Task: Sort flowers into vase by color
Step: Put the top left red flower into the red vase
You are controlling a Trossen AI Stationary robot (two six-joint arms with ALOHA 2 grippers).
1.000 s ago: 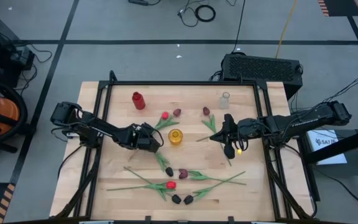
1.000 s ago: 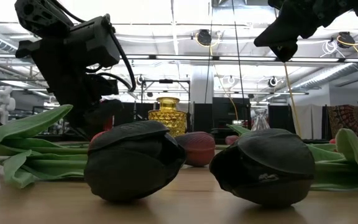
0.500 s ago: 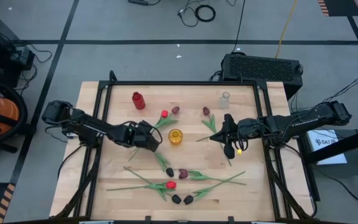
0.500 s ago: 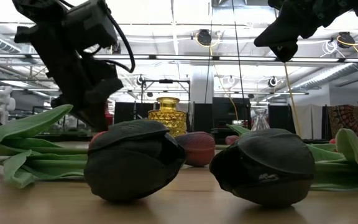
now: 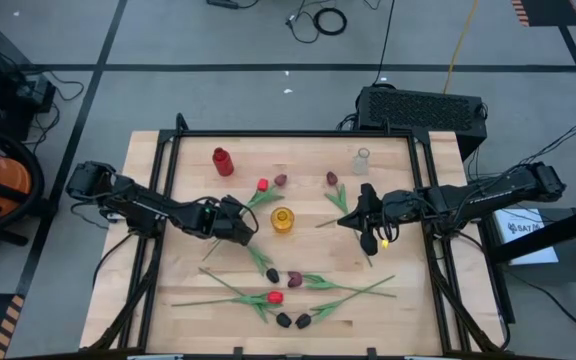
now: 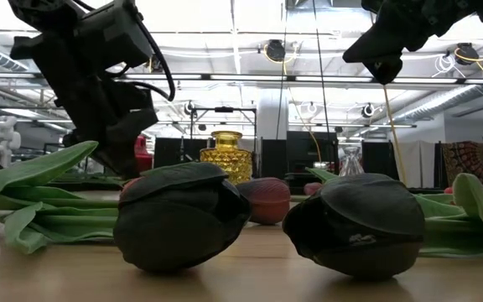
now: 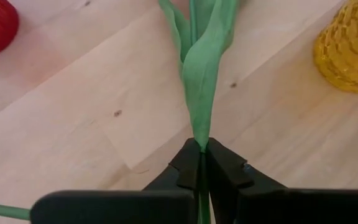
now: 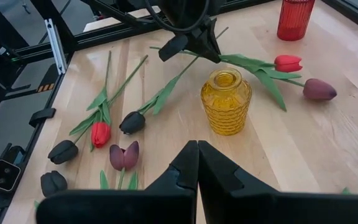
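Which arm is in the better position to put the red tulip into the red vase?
The left. The left gripper is already shut on the red tulip stem, on the red vase side. The right gripper, shut and empty, hovers across the table.

Ribbed yellow vase [image 8: 226, 101], red vase [image 5: 223, 161], red and maroon tulips [image 8: 297, 74], green stems.

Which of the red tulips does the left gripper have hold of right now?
The red tulip between the red vase and yellow vase; the left gripper pinches its stem. The other red tulip lies untouched nearer the front edge.
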